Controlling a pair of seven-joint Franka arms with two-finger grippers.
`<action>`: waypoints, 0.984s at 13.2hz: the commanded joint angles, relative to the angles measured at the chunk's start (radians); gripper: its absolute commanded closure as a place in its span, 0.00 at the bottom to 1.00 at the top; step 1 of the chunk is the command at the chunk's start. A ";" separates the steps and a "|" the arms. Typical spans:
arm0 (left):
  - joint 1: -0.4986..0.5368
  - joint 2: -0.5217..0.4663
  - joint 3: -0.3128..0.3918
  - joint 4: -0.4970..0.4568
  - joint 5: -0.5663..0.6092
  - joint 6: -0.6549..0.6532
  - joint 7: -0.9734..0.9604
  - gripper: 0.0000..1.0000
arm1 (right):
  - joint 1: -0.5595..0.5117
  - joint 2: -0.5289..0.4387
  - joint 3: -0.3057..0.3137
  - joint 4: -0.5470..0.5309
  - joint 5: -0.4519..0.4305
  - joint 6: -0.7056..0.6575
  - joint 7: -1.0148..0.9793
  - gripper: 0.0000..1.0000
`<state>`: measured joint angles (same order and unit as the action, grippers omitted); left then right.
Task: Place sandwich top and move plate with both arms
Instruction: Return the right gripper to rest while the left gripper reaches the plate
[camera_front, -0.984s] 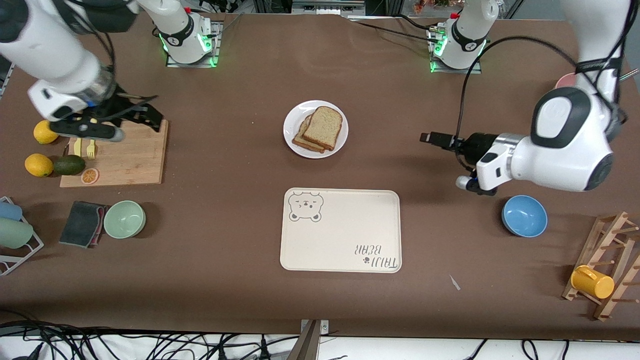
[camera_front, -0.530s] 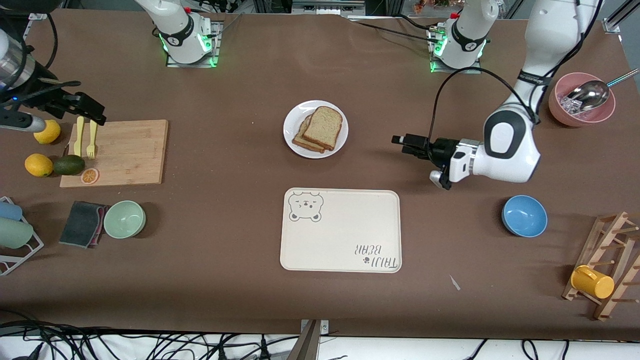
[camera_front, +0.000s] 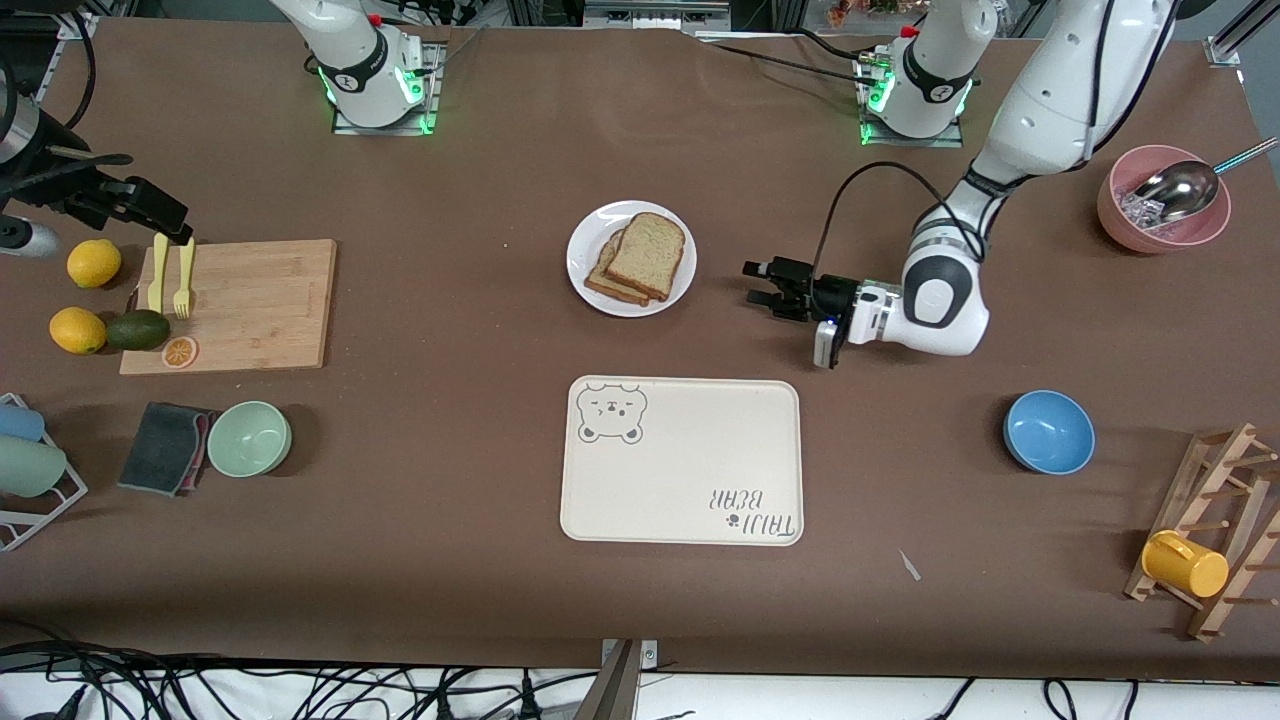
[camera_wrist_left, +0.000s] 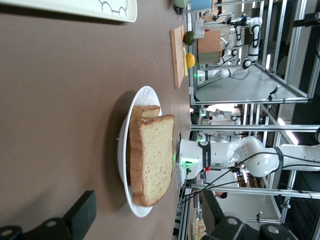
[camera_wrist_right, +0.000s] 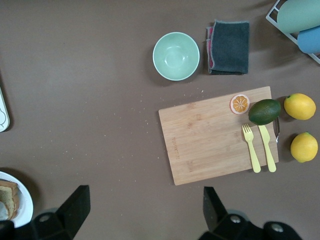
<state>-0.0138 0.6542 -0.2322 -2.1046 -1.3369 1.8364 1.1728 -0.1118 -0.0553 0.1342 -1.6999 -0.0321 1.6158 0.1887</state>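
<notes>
a brown worktop (camera_front: 480, 480) carried everything, with aluminium framing visible around it. near its middle the white plate (camera_front: 585, 262) held stacked bread, the sandwich top (camera_front: 647, 254) uppermost. the cream bear tray (camera_front: 690, 470) lay nearer the front edge, bare. the pink bowl (camera_front: 1120, 215) near the left arm's corner held a metal scoop (camera_front: 1175, 190); the blue bowl (camera_front: 1048, 431) and green bowl (camera_front: 249, 438) looked bare. the left gripper (camera_front: 765, 285) hung low beside the plate, fingers spread, holding nothing. the right gripper (camera_front: 165, 222) waited above the cutting board (camera_front: 255, 305), open and unladen.
</notes>
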 joint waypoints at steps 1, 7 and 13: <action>-0.057 0.030 -0.001 0.005 -0.111 0.010 0.031 0.09 | -0.008 0.012 0.016 0.022 0.003 -0.027 -0.006 0.00; -0.129 0.039 -0.003 -0.015 -0.191 0.010 0.030 0.18 | 0.011 0.028 0.019 0.042 -0.002 -0.010 0.006 0.00; -0.127 0.050 0.013 -0.003 -0.179 0.065 0.021 0.27 | 0.011 0.035 0.019 0.042 0.000 -0.013 0.006 0.00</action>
<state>-0.1357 0.7014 -0.2215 -2.1102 -1.4922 1.8585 1.1766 -0.1026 -0.0333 0.1504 -1.6881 -0.0319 1.6152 0.1898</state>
